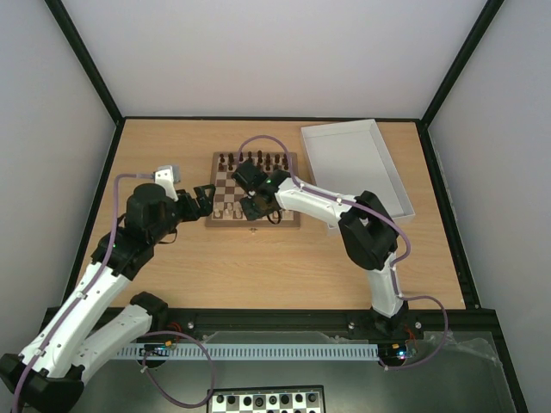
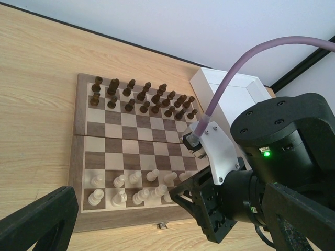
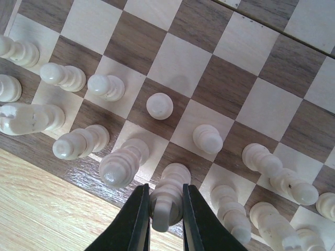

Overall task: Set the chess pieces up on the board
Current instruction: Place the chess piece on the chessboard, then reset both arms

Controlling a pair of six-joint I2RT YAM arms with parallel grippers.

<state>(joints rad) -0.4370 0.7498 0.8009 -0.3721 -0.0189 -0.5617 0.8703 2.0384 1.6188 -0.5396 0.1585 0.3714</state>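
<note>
Right gripper (image 3: 165,191) clamped narrow on one chess piece (image 3: 170,178), upright, long axis vertical, in the near-edge row of the board (image 3: 230,89). Neighbouring pieces (image 3: 118,166) crowd both sides; free squares (image 3: 180,63) farther in.

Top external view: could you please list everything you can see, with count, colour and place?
Board: one, brown-cream, mid-table.
Pale chess pieces: many, cream, board's near rows.
Dark chess pieces: many, brown, board's far rows.
Tray: one, white, right of board.
Second board: one, black-white, below arm bases.
Table: one, light wood.
Left gripper: black, open, beside board's left edge.
Right gripper: black, shut on pale piece, board's near edge.
</note>
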